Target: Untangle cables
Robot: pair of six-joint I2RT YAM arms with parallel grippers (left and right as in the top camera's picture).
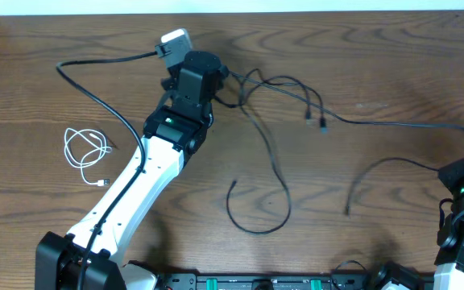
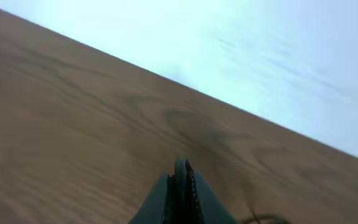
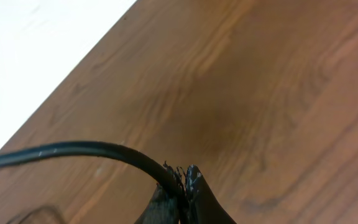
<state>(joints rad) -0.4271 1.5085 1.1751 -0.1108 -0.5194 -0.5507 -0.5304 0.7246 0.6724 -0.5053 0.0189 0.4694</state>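
Two black cables cross in a tangle (image 1: 284,89) at the back middle of the table. My left gripper (image 1: 220,80) is at the tangle's left edge. In the left wrist view its jaws (image 2: 182,171) are shut, and a bit of black cable (image 2: 266,219) shows beside them. One black cable (image 1: 393,123) runs right from the tangle to my right gripper (image 1: 460,173), which is shut on it (image 3: 104,149); the jaws (image 3: 185,171) pinch it at the tips. A loop of the other black cable (image 1: 280,181) lies in the middle. The white cable (image 1: 85,151) lies coiled, apart, at the left.
Small plugs (image 1: 316,121) lie just right of the tangle. A thicker black arm wire (image 1: 95,89) arcs over the table left of my left arm. The table's far edge (image 1: 337,11) meets a white surface. A dark rail (image 1: 256,282) runs along the front edge.
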